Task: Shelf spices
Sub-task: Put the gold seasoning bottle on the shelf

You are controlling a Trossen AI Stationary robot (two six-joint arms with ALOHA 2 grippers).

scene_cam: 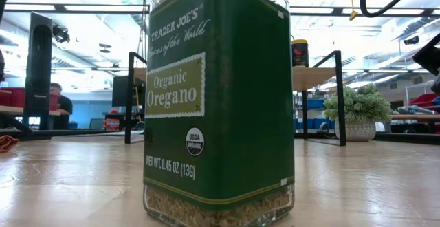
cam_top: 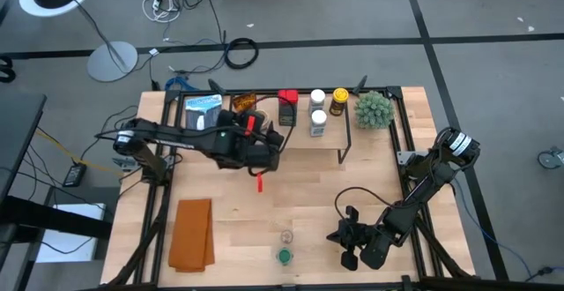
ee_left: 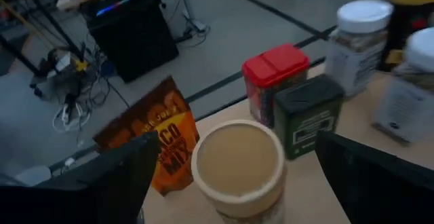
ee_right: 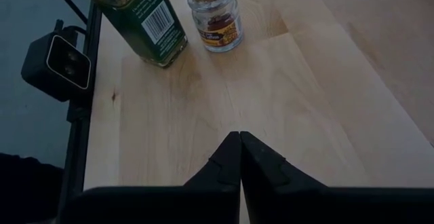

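My left gripper (ee_left: 237,142) is open over the left end of the shelf (cam_top: 330,147). Its fingers stand on either side of a tan-lidded jar (ee_left: 237,161) without touching it; the jar's base is out of the picture. Behind it on the shelf stand a red tin (ee_left: 274,75), a dark green tin (ee_left: 308,115), white-capped jars (ee_left: 359,37) and a yellow-lidded jar (cam_top: 339,102). My right gripper (ee_right: 239,141) is shut and empty over the bare table near the front right (cam_top: 346,236). A green oregano jar (ee_right: 146,17) and a small glass jar (ee_right: 215,10) stand on the table near its front edge.
An orange taco-mix packet (ee_left: 152,146) stands on the shelf's left end and a blue-white bag (cam_top: 203,111) lies left of the shelf. A spiky green plant ball (cam_top: 373,108) sits at its right end. An orange cloth (cam_top: 192,234) lies front left, and a small red object (cam_top: 261,183) hangs from my left gripper.
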